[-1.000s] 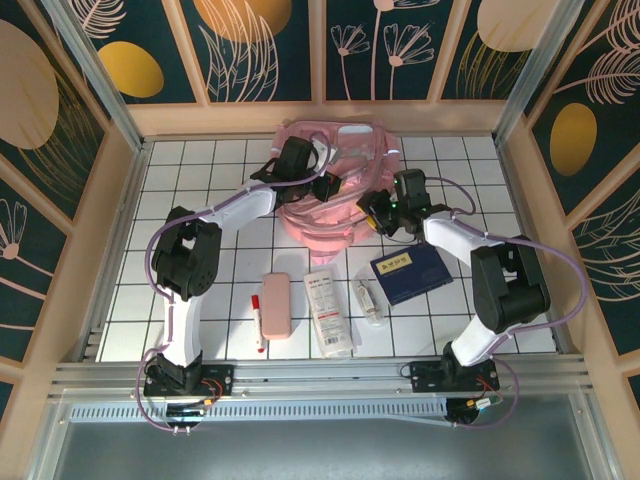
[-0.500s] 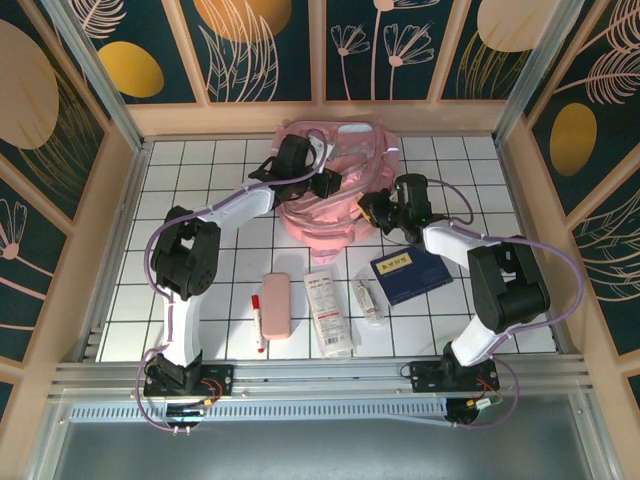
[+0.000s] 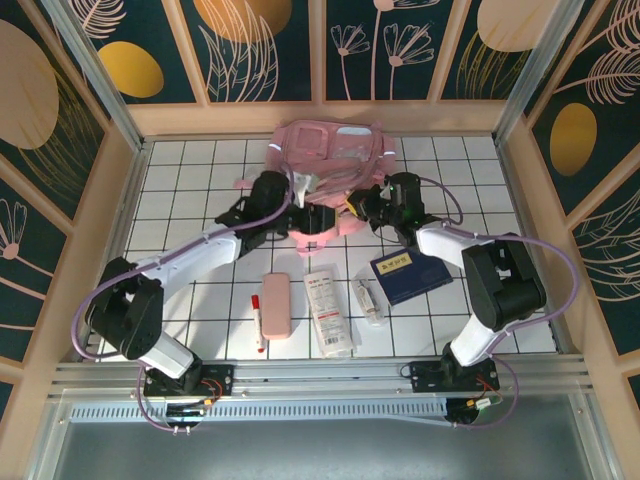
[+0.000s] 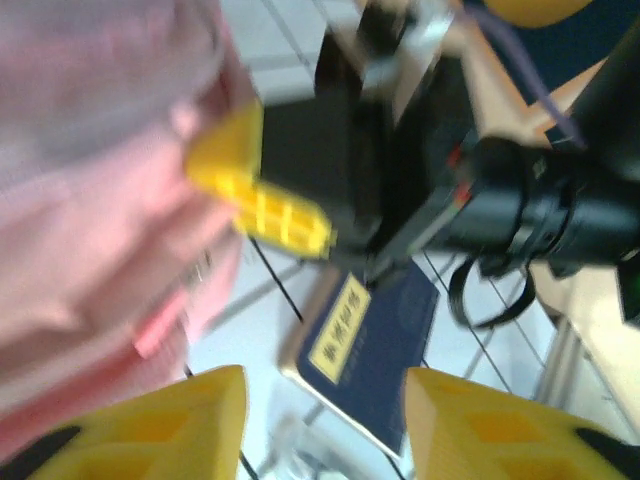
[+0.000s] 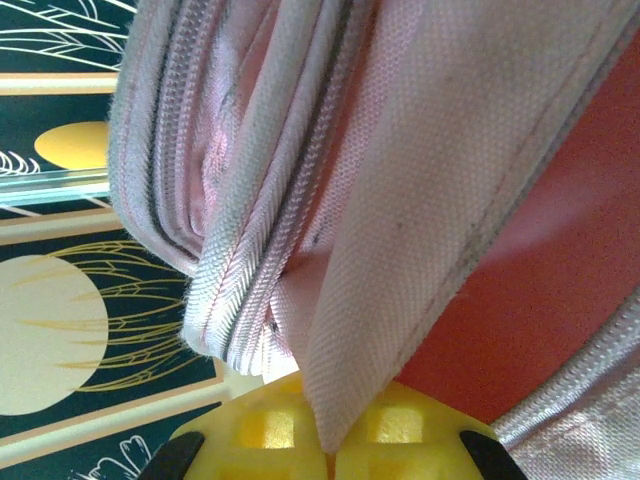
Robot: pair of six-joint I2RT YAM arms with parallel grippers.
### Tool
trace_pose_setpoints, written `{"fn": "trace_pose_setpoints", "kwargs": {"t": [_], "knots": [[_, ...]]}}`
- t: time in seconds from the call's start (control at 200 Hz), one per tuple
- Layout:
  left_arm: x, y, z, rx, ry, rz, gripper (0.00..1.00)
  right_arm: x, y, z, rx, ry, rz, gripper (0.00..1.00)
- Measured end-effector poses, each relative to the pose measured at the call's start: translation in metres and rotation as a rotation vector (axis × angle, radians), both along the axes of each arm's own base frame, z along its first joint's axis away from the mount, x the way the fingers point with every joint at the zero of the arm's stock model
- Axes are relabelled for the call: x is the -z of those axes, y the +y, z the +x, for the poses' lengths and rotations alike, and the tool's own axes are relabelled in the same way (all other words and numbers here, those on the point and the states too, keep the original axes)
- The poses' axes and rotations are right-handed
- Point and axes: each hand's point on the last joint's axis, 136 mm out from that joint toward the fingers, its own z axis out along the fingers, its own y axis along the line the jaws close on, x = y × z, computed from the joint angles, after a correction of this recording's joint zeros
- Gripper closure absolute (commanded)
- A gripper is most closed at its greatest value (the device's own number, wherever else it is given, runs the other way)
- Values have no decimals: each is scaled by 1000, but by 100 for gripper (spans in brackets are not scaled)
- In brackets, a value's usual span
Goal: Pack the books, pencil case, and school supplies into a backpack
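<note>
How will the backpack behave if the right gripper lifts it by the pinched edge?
Probably floppy: the backpack is soft fabric, folded where the right gripper pinches it, so only that flap may rise. Its opening will likely sag shut. The woven cloth looks grippy, so slipping seems unlikely.

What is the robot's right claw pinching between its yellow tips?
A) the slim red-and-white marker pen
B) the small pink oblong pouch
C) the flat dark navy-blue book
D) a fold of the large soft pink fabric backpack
D: the right wrist view shows the right claw shut on a woven pink flap of the large soft pink fabric backpack, while the flat dark navy-blue book lies apart from it.
</note>
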Motion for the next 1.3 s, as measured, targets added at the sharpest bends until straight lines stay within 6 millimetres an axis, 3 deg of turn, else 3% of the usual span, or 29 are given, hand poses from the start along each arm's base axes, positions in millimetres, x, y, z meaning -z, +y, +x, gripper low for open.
{"fn": "trace_pose_setpoints", "kwargs": {"t": [0.115,0.32,1.086,1.226,1.301], "knots": [[29,-6,0,16,91,16,67,-4,3,0,-11,3,3,100],[54,-11,11,11,137,63,63,-4,4,-1,-20,14,3,100],[61,10,44,-107,-37,270,47,-12,10,-2,-49,3,10,100],[62,10,45,-105,-55,283,47,-13,11,-2,-54,3,0,100],[61,8,44,-91,-57,276,52,-13,11,-2,-56,1,-3,100]]}}
